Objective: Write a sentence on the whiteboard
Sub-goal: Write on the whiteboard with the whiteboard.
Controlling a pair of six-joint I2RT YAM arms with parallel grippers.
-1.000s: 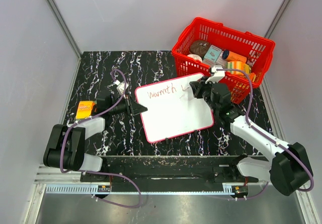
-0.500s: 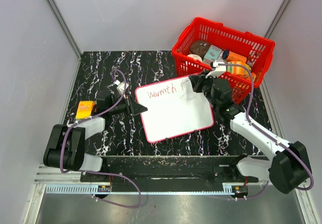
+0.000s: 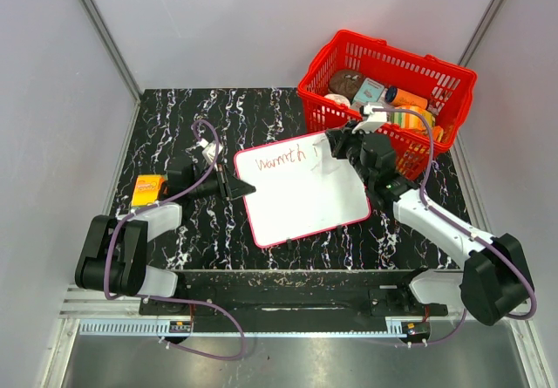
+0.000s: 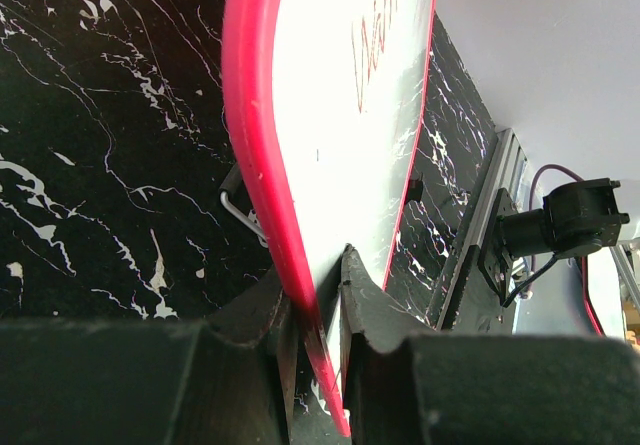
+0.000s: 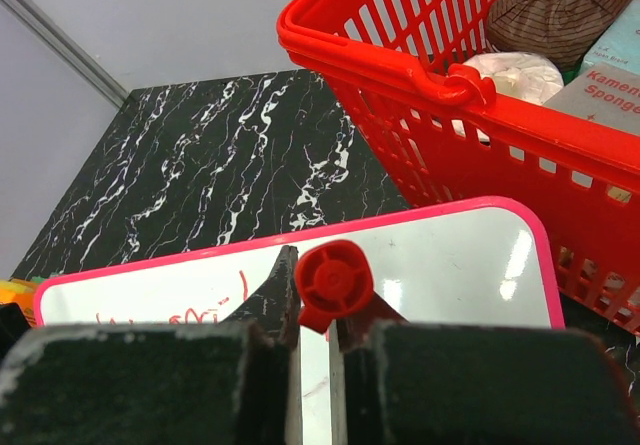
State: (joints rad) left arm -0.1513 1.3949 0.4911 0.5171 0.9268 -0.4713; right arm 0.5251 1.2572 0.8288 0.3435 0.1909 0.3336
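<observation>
On a black marble-patterned table, a flat white red-framed whiteboard is pinched at its left edge by the left gripper; the right gripper clamps a red-ended marker near red cursive writing, which board slippage could skew.

Robot test cell in a lab: the left arm and right arm, white and black, stand bolted to a metal rail along the near edge of a black marble-patterned worktop, with purple cables looping off them. Plain pale panels joined by aluminium struts box the worktop in. A red basket of packaged goods sits at its far right corner.
</observation>
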